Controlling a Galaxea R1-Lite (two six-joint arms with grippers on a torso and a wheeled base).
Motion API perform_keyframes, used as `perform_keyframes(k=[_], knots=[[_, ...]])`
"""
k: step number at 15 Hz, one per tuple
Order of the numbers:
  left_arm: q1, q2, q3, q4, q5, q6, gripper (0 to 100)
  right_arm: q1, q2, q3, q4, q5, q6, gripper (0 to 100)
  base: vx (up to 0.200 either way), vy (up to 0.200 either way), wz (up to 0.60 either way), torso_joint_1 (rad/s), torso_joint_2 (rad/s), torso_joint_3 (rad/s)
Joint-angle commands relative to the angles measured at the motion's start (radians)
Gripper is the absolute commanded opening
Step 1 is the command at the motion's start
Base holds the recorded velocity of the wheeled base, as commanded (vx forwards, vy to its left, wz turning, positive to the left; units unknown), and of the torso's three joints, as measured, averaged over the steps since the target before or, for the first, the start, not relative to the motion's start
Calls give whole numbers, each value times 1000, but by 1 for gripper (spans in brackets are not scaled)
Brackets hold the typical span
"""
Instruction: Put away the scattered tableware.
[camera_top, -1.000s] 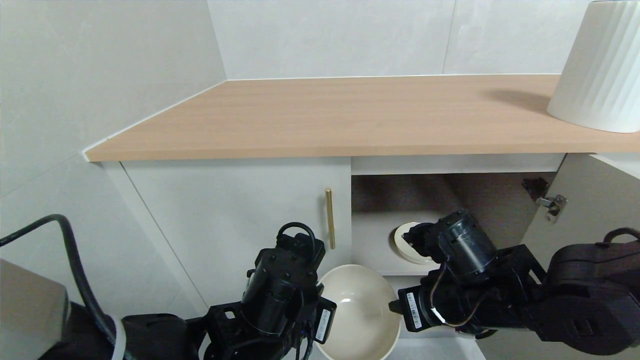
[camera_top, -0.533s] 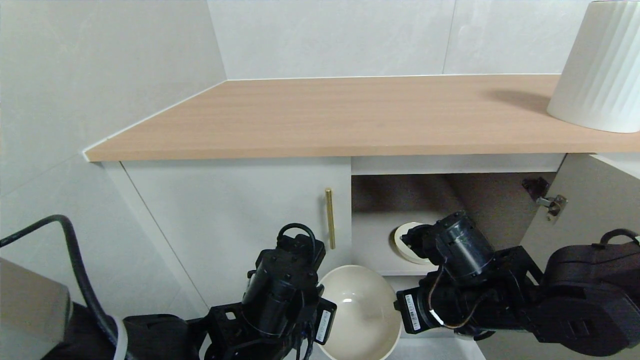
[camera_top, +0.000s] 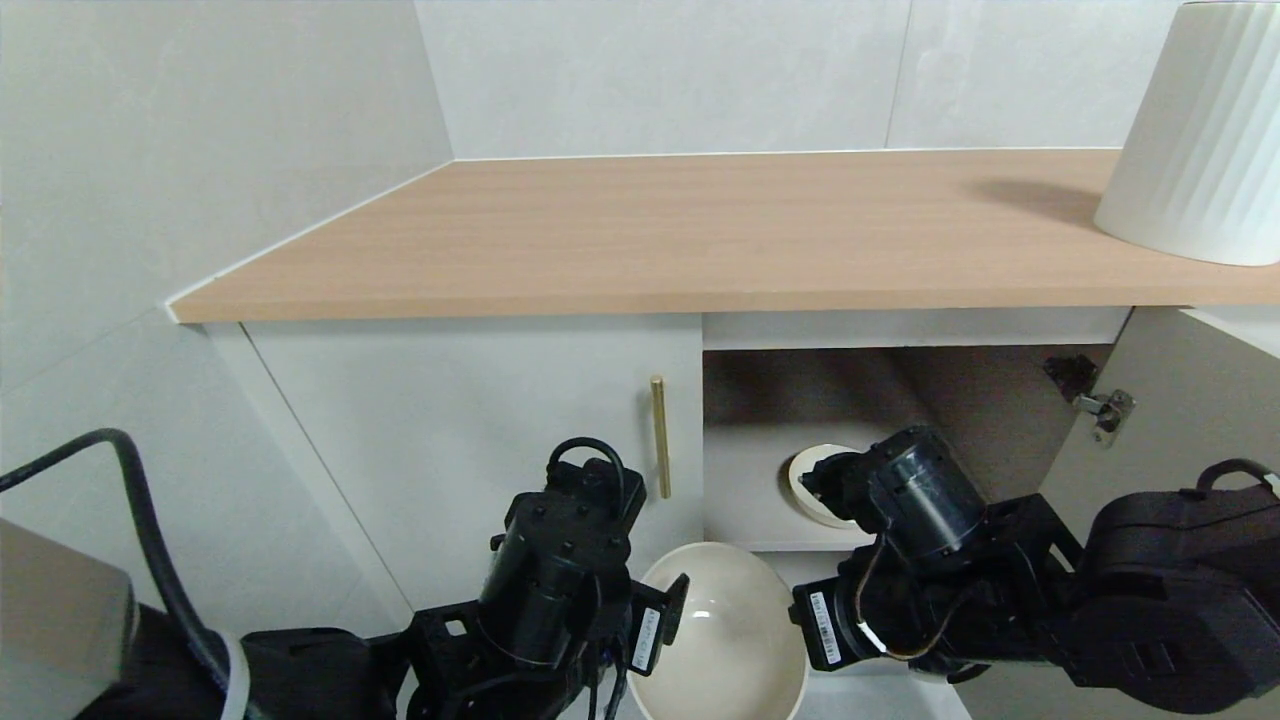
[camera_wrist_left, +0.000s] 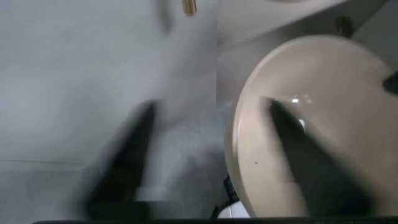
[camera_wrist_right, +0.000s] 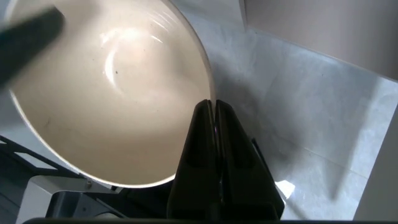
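From the head view, the bowl (camera_top: 720, 640) hangs low between the two arms in front of the open cabinet (camera_top: 900, 400), with the left hand (camera_top: 655, 625) at one side of its rim and the right hand (camera_top: 805, 635) at the opposite side. Beyond the right hand, a pale dish (camera_top: 812, 480) sits on the cabinet's shelf (camera_top: 740, 490). The worry here is a slip: the bowl looks like glazed ceramic, smooth, glossy and probably heavy, and a pinch on one thin edge may let it swing or drop onto the hard floor, or knock the shelf's front edge or that dish as it goes in. In the left wrist view, the left hand (camera_wrist_left: 210, 106) stands wide open, one finger over the bowl's (camera_wrist_left: 323, 124) cream hollow and the other outside it, gripping nothing. In the right wrist view, the right hand (camera_wrist_right: 212, 109) is closed tight on the bowl's (camera_wrist_right: 112, 93) rim, its dark fingers pressed together over the thin lip. The bowl is round and deep with a shiny inside, and pale stone-like floor tiles lie below the hand.
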Motion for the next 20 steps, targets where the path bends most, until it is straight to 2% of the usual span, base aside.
perform_keyframes(k=[1, 4, 6, 9, 11, 14, 16, 20], knots=[[0, -1, 0, -1, 3, -1, 100, 1, 1, 0, -2, 0, 1, 0, 0, 0, 0, 0, 0, 0], [12, -14, 0, -17, 26, -1, 100, -8, 8, 0, -2, -3, 4, 0, 0, 0, 0, 0, 0, 0], [32, -27, 6, -32, 31, -1, 100, -77, 14, 1, -2, -7, 28, 0, 0, 0, 0, 0, 0, 0], [32, -23, 13, -34, 29, 1, 100, -166, 35, -16, -2, -7, 103, 0, 0, 0, 0, 0, 0, 0], [32, -23, 14, -34, 29, 1, 100, -263, 84, -36, -14, -9, 191, 0, 0, 0, 0, 0, 0, 0], [34, -20, 14, -34, 29, 1, 100, -315, 130, -71, -71, -26, 291, 0, 0, 0, 0, 0, 0, 0], [34, -20, 14, -34, 29, 1, 100, -366, 175, -109, -115, -93, 338, 0, 0, 0, 0, 0, 0, 0], [34, -14, 14, -34, 29, 1, 100, -430, 225, -160, -125, -110, 355, 0, 0, 0, 0, 0, 0, 0]])
